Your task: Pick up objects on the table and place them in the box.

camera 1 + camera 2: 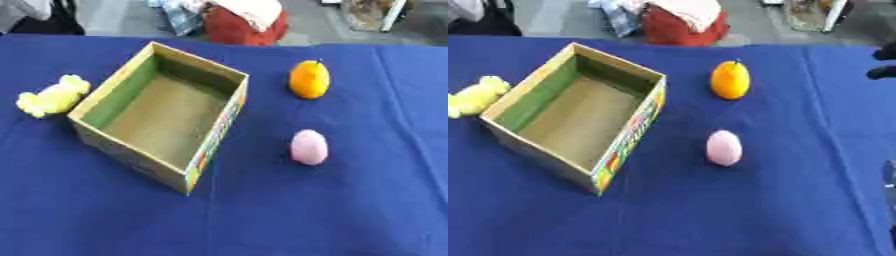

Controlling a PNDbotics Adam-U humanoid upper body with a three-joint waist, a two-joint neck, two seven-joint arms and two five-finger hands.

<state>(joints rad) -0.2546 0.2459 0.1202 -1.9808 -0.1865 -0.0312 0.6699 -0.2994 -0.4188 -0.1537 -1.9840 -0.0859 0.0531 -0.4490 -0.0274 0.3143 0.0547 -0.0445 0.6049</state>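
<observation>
Left eye view: one open box (157, 117) on blue desk (350, 210), nothing inside. One yellow soft toy (52, 96) just left of box. One orange fruit (310, 79) and one pink egg shape (309, 147) right of box, apart.

Right eye view: dark bits of right hand (883, 62) at right edge; fingers apart or together, cannot tell.

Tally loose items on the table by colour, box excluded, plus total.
Yellow: 1, soft toy
Orange: 1, fruit
Pink: 1, egg shape
Total: 3, all outside the box
</observation>
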